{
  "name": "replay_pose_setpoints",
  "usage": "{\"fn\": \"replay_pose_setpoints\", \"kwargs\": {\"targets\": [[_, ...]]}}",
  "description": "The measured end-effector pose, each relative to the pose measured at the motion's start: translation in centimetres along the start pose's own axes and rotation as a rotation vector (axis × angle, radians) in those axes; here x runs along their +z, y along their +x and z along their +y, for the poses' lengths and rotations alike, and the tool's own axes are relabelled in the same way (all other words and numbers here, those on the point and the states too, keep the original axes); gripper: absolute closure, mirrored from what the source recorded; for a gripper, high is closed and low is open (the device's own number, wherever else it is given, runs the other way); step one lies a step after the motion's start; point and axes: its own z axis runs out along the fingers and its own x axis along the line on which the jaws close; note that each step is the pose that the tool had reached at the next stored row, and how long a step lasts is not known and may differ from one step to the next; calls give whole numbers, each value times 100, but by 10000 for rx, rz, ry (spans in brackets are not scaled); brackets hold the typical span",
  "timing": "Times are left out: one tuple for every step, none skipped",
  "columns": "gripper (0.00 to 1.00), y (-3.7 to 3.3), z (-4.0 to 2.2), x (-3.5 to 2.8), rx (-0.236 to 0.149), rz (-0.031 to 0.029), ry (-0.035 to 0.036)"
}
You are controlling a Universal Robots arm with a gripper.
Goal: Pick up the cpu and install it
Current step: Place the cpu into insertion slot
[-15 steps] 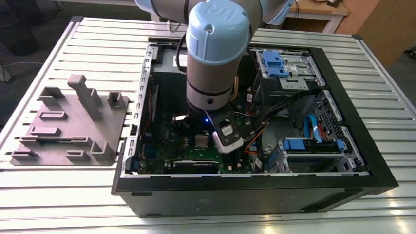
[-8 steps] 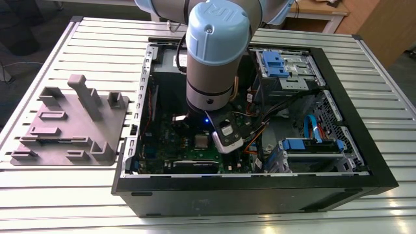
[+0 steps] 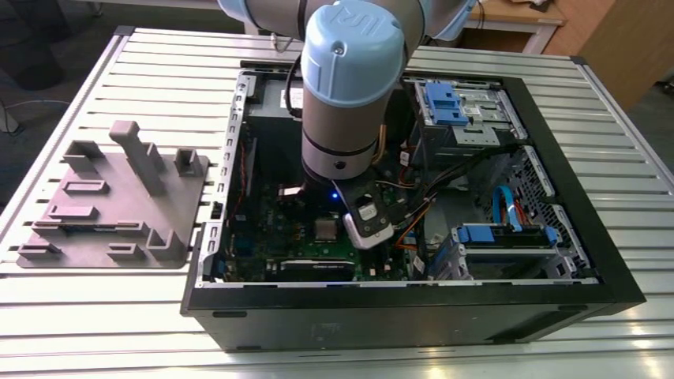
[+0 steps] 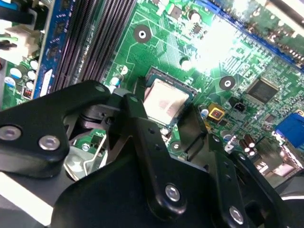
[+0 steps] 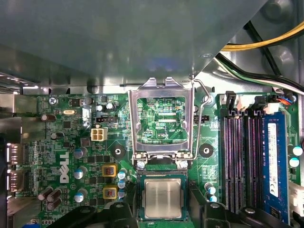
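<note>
The gripper [image 5: 164, 210] had its jaws spread either side of the cpu [image 5: 163, 198] in its socket [image 5: 140, 197], not touching it. The first wrist view showed the lid [image 5: 161, 88] raised.

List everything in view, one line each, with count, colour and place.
cpu: one, silver-grey, in the socket on the motherboard
load plate: one, bare metal, swung open beside the socket
motherboard: one, green, inside the case
cables: several, yellow and black, next to the motherboard
computer case: one, black, open, on the table
fixture: one, grey, on the table, to the exterior view's left of the case
table: one, silver, slatted
arm: one, grey with a pale blue cap, reaching down into the case
gripper: one, black, low over the cpu
</note>
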Motion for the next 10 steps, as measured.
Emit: {"fn": "replay_pose_setpoints", "kwargs": {"targets": [[45, 0, 0, 0, 0, 0, 0], [45, 0, 0, 0, 0, 0, 1], [45, 0, 0, -3, -1, 1, 2], [45, 0, 1, -17, 0, -1, -1], [45, 0, 2, -40, 0, 0, 0], [45, 0, 2, -66, 0, 0, 1], [45, 0, 4, -94, -1, 0, 0], [45, 1, 5, -123, 0, 0, 0], [45, 1, 6, -151, -1, 0, 1], [45, 1, 7, -175, 0, 1, 1]]}}
